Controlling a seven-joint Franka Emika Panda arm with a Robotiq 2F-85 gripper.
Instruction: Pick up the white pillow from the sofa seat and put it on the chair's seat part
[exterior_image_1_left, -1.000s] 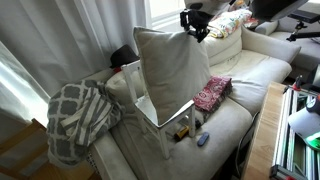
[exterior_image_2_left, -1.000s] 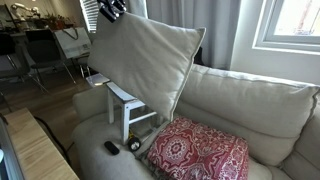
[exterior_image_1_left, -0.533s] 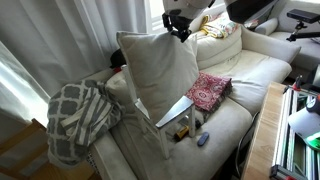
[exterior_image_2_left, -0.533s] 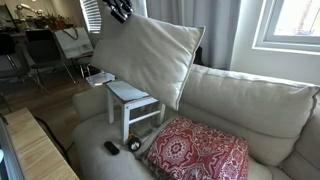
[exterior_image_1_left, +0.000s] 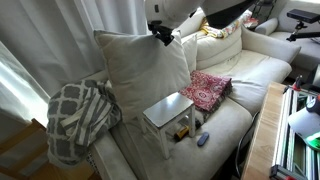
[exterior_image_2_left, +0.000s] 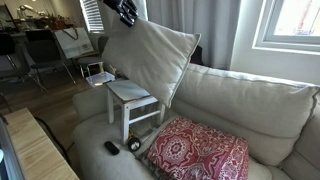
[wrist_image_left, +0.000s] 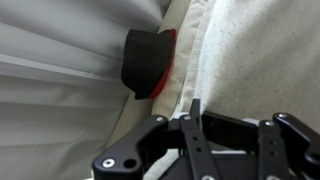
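Observation:
The white pillow (exterior_image_1_left: 140, 72) (exterior_image_2_left: 148, 58) hangs in the air by its top corner, tilted, over the small white chair that stands on the sofa seat. My gripper (exterior_image_1_left: 159, 34) (exterior_image_2_left: 126, 13) is shut on that corner. The chair's flat seat (exterior_image_1_left: 168, 109) (exterior_image_2_left: 132, 91) shows below and beside the pillow's lower edge, and the pillow hides the chair's back. The sofa (exterior_image_1_left: 240, 75) (exterior_image_2_left: 240, 105) is cream fabric. In the wrist view the fingers (wrist_image_left: 190, 115) pinch the pillow's seam (wrist_image_left: 250, 50).
A red patterned cushion (exterior_image_1_left: 211, 90) (exterior_image_2_left: 198, 150) lies on the sofa seat beside the chair. A grey-and-white lattice blanket (exterior_image_1_left: 78, 118) drapes over the sofa arm. Small dark objects (exterior_image_1_left: 203, 138) (exterior_image_2_left: 112, 148) lie near the chair legs. White curtains (exterior_image_1_left: 60, 40) hang behind.
My gripper has carried the pillow sideways away from the red cushion, and the chair's seat has come into view from behind it.

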